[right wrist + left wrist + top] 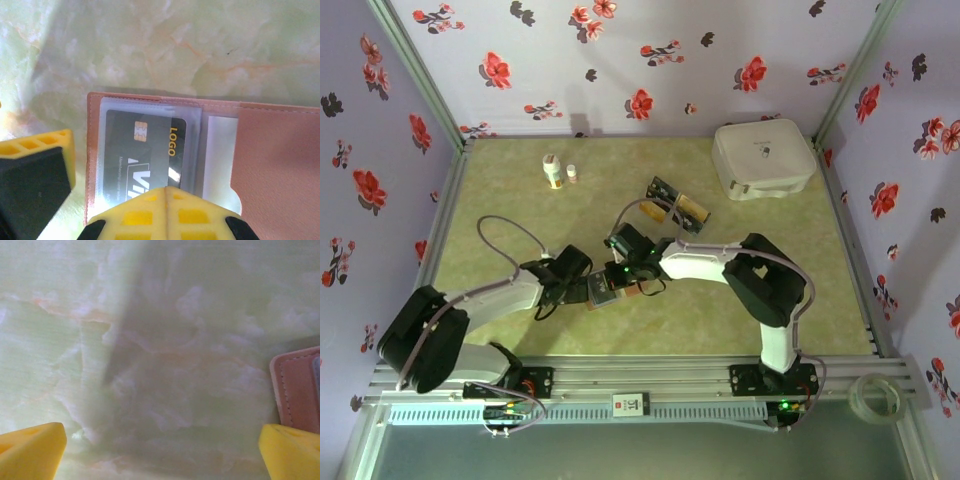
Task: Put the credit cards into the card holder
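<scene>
Plainly, with the right claw (167,197) shut, tips against the black card (145,150) in the card holder (272,165) just ahead, a harder push may skid the holder over the surface (200,45), since the wide-open left claw (161,452) beside it pins nothing.

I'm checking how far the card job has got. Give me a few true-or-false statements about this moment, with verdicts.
1. The left claw is open. True.
2. The right claw is spread wide. False: its fingers are shut together.
3. A black card sits inside the card holder. True.
4. The card holder is folded shut. False: it lies open on the table.
5. The white case sits at the near left corner. False: it is at the far right.
</scene>
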### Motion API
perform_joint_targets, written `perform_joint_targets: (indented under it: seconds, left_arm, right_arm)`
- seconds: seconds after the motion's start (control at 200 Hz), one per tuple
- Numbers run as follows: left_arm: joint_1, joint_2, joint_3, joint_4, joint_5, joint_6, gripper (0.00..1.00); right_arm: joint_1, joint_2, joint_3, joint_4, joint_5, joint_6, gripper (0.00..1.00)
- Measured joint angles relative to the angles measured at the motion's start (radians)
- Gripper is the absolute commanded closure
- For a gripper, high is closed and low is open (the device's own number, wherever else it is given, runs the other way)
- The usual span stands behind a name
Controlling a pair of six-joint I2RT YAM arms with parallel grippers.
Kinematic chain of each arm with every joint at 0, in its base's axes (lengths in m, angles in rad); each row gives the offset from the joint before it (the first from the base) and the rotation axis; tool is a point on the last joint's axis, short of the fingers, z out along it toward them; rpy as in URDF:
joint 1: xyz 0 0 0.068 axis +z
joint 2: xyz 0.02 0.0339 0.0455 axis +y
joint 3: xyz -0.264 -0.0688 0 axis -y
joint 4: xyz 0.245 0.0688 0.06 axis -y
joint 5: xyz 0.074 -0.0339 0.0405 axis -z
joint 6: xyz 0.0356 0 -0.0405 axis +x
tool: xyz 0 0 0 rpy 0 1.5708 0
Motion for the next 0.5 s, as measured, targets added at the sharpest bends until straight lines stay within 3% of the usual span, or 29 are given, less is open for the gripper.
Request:
perform_joint_targets:
  seconds: [0.19, 0.5]
  left_arm:
    - [0.026, -0.053, -0.006, -0.001, 0.003, -0.011, 0.0]
    - [0.026, 0.011, -0.006, 0.01, 0.028, -0.01, 0.0]
  right_arm:
    - [-0.02, -0.013, -0.002, 0.008, 0.004, 0.0, 0.98]
    - [-0.022, 0.022, 0.006, 0.013, 0.007, 0.008, 0.98]
